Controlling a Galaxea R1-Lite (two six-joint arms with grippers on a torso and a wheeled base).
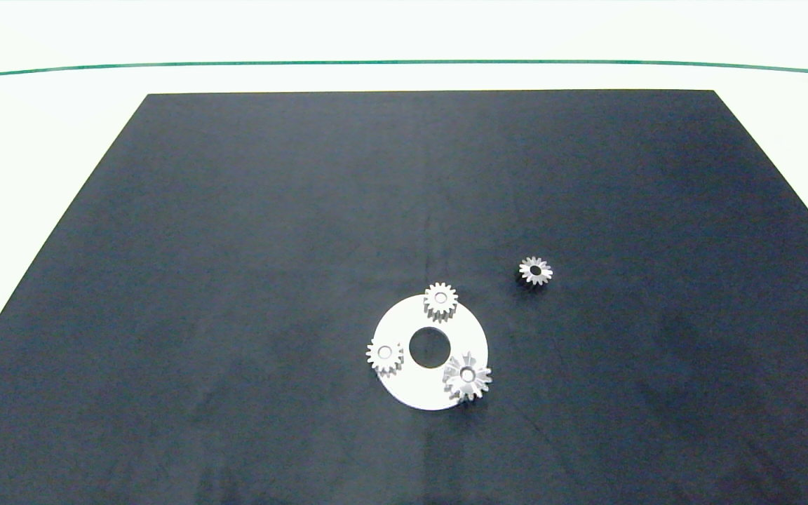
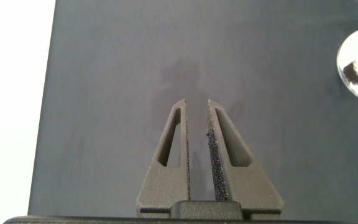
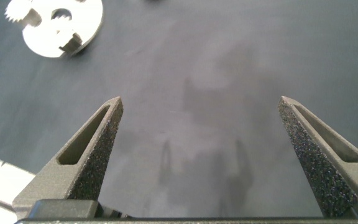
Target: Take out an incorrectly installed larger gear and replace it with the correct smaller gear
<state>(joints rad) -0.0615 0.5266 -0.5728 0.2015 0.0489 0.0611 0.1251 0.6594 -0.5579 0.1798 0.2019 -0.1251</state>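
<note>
Black mat (image 1: pixel 236 280) covers most of a white table (image 1: pixel 39 140). Neither arm shows in the head view.

Left gripper (image 2: pixel 198 106) hovers over bare mat near the mat's edge, its two grey fingers drawn almost together with only a thin slit between, nothing held. Right gripper (image 3: pixel 200 102) hovers over bare mat too, fingers spread wide, nothing between them.

White disc (image 1: pixel 404 382) with a centre hole lies near the mat's middle. Three gears sit on its rim; the larger gear (image 1: pixel 467 376) is at the edge nearest the right side, two blunt-toothed gears (image 1: pixel 440 300) (image 1: pixel 384 355) on the others. Smaller gear (image 1: pixel 535 270) lies alone on the mat, off to the disc's right and farther back.

Both grippers are well apart from the disc; the right wrist view catches the disc (image 3: pixel 89 25) ahead of the fingers, the left wrist view only about half of it.
</note>
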